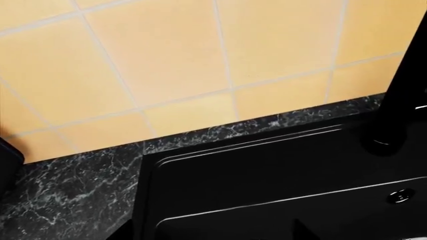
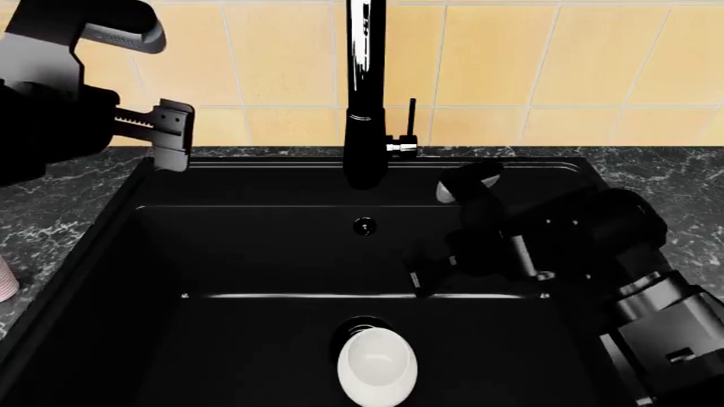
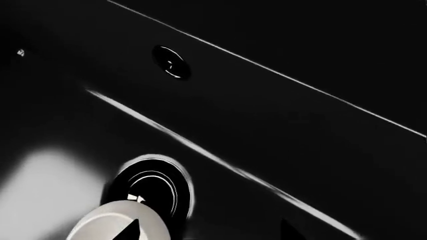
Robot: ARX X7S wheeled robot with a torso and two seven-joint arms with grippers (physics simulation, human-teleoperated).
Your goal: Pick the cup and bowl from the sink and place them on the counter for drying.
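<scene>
The white bowl lies in the black sink, just in front of the round drain. It also shows in the right wrist view, partly over the drain. My right gripper is open and empty, low inside the sink, behind and right of the bowl. A pale pink cup stands on the counter at the far left edge, mostly cut off. My left gripper is open and empty, raised over the sink's back left corner.
The tall black faucet rises at the back middle of the sink, with a small lever beside it. An overflow hole sits in the back wall. Yellow tiles back the counter. Marble counter also runs to the right.
</scene>
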